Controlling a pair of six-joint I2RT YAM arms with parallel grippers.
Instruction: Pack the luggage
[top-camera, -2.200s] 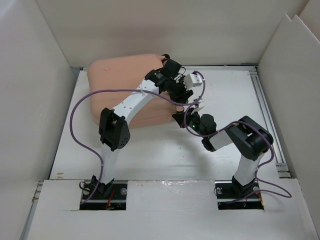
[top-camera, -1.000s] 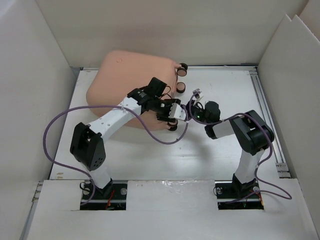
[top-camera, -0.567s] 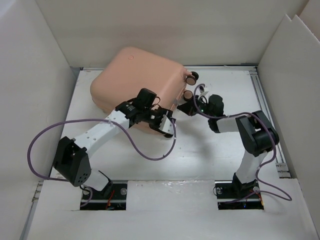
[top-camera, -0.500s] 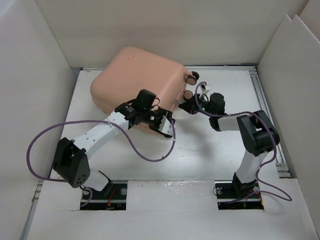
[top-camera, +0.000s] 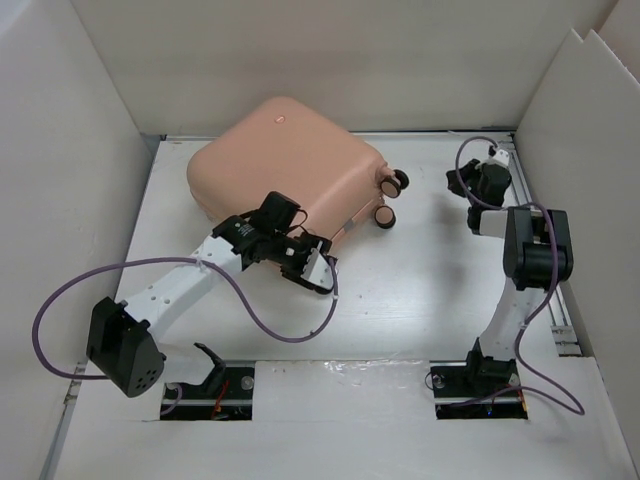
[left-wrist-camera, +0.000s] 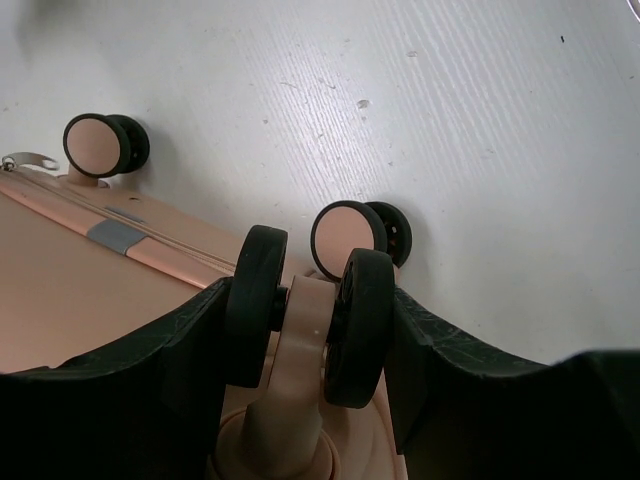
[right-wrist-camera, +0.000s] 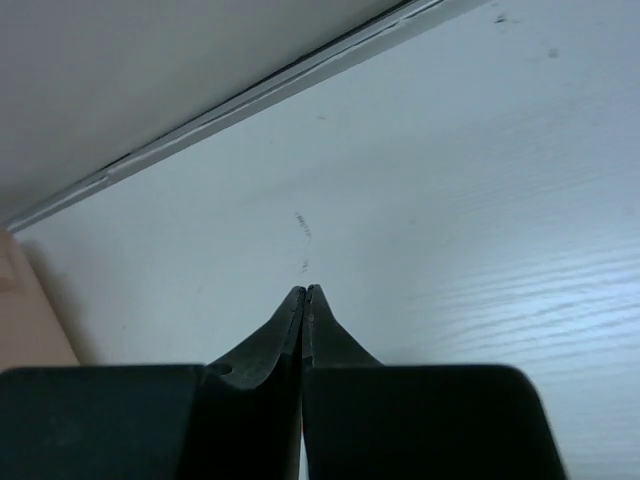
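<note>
While the left gripper (left-wrist-camera: 312, 325) clamps a luggage (top-camera: 290, 165) wheel (left-wrist-camera: 362, 335), the right gripper (right-wrist-camera: 303, 292) is closed.

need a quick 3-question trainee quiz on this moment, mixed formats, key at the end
1. True or false: the luggage lies with its lid open.
2. What is the left gripper clamped on? A) a folded shirt B) a caster wheel C) nothing
3. Fill in: the right gripper is ___ and holds nothing.
Key: 1 false; 2 B; 3 shut.
</note>
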